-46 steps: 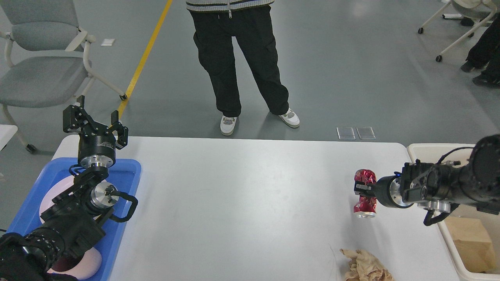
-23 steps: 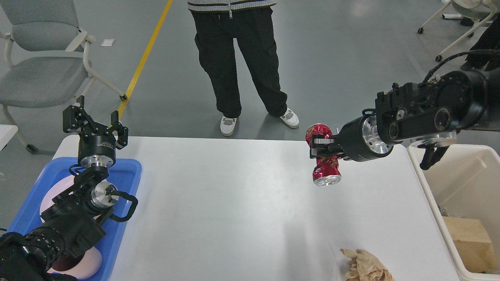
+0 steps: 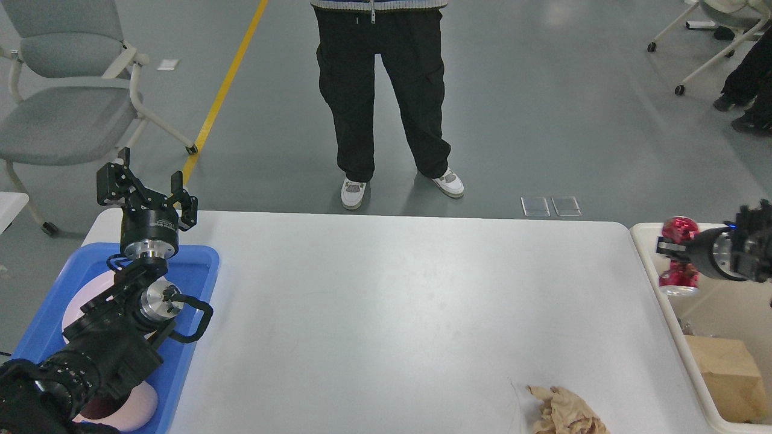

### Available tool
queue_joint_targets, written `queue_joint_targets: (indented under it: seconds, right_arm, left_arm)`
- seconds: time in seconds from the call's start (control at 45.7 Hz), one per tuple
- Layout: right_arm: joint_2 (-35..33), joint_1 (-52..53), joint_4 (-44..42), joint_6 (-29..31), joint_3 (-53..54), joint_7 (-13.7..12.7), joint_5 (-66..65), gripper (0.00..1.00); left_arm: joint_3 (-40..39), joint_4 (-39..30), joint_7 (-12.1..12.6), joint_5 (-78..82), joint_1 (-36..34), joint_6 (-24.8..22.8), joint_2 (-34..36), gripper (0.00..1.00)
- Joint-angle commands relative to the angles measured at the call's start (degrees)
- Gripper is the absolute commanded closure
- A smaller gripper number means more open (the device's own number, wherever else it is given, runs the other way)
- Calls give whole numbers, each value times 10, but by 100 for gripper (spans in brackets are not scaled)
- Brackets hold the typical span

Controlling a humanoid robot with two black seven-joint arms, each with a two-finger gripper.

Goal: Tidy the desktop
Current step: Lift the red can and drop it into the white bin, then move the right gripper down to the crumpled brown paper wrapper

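Observation:
The white desktop (image 3: 392, 301) fills the middle of the head view. My right gripper (image 3: 670, 248) is shut on a crushed red can (image 3: 678, 256) and holds it over the rim of the cream bin (image 3: 642, 232) at the right edge. A crumpled brown paper wad (image 3: 564, 413) lies on the desktop near its front right. My left gripper (image 3: 145, 187) is open and empty, raised above the far end of the blue tray (image 3: 199, 259) at the left.
The blue tray holds pink plates (image 3: 78, 304). The cream bin holds a brown paper bag (image 3: 724, 367). A person (image 3: 386, 90) stands just beyond the table's far edge. A grey chair (image 3: 66, 102) stands at the far left.
My right arm swung the red can from high above the desktop's far right, right and down, to over the cream bin. The left arm has not moved. The person shifted slightly right.

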Motion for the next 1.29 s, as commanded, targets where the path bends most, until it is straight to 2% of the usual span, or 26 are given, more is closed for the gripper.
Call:
queue_joint_targets:
  seconds: [0.0,0.066,0.109,0.175,0.197,0.219,0.263,0.328,0.35,0.372,0.394,0.416,0.438,0.678,0.831,1.181,1.269]
  right_arm:
    - [-33,-209,-251,-7,25,-3,26,100]
    - [-30,-284,-332,-6,59,-20,53,100]
    - [-24,-306,-350,-9,73,-48,59,100]
    - [-19,-315,-351,-13,92,-104,69,100]
    - [-19,-317,-351,-23,104,-141,71,100]
    - [-18,-318,-351,-26,112,-152,71,100]
    - [-16,-318,-351,-31,120,-169,71,100]
    - [-6,-318,-352,-33,138,-173,71,100]
    - [-4,-318,-352,-33,147,-173,71,80]
    - [-1,-318,-352,-33,155,-173,71,24]
    - [1,-318,-352,-32,162,-174,69,0]
    - [3,-319,-352,-33,166,-172,66,6]
    - [3,-319,-352,-33,168,-172,64,0]
    - [3,-316,-352,-32,178,-173,70,0]
    - [28,-303,-358,-32,178,-173,70,0]
    - [83,-212,-349,-21,179,-176,69,0]
    - [95,-176,-322,-20,180,-173,68,0]
  left_arm:
    - [0,0,0,0,0,0,0,4]
    - [0,0,0,0,0,0,0,4]
    - [0,0,0,0,0,0,0,4]
    - [0,0,0,0,0,0,0,4]
    - [0,0,0,0,-1,0,0,4]
    - [0,0,0,0,0,0,0,4]
    - [0,0,-1,0,-1,0,0,4]
    - [0,0,-1,-1,0,0,0,4]
    - [0,0,-1,-1,-1,0,0,4]
    - [0,0,-1,-1,-1,0,0,4]
    - [0,0,-1,-1,-1,0,0,4]
    - [0,0,-1,-1,-1,0,0,4]
    - [0,0,-1,-1,-1,0,0,4]
    - [1,1,-1,-1,-1,0,0,4]
    - [1,1,-1,-1,-2,0,0,4]
    - [1,1,-1,-1,-2,0,-1,4]
    - [1,1,-1,-1,-2,0,-1,4]
